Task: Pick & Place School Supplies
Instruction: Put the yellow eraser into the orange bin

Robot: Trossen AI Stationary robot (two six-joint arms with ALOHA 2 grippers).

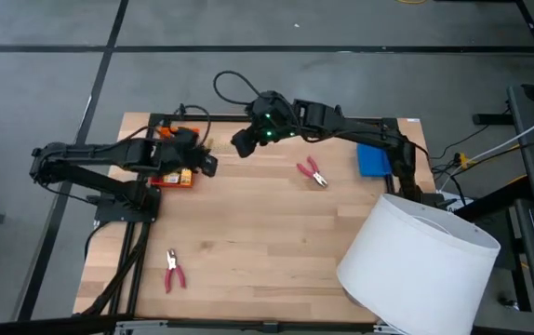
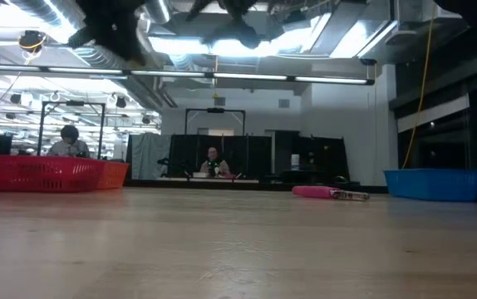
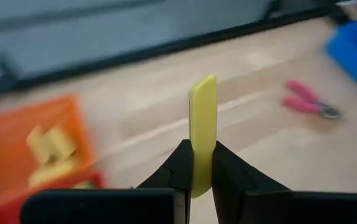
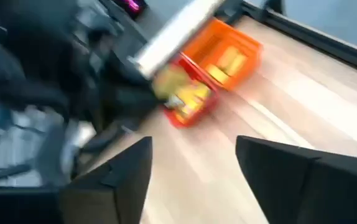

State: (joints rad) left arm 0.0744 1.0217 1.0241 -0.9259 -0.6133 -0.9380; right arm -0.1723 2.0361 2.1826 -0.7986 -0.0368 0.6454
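Note:
My left gripper [image 3: 203, 180] is shut on a thin yellow pack [image 3: 203, 118], seen edge-on, and hovers beside the orange tray [image 1: 172, 179]. That tray [image 3: 17, 143] holds several yellow blocks [image 3: 51, 146]. My right gripper [image 4: 194, 180] is open and hangs above the table [image 1: 242, 144], right of the left gripper. One pair of pink-handled pliers [image 1: 313, 172] lies flat near the blue tray [image 1: 372, 160]. A second pair [image 1: 173, 270] lies near the table's near-left corner. My left gripper pinches the yellow pack's lower part [image 3: 202, 163] between its two fingers, one on each flat face. The pack stands up out of the fingertips, edge toward the camera, lifted clear of the table.
A big white cylinder [image 1: 418, 265] lies over the table's near-right corner. The orange tray [image 2: 47, 174] and blue tray [image 2: 434, 183] sit at the far left and far right. Bare wood spans the middle and near side. People sit in the room beyond [image 2: 212, 164].

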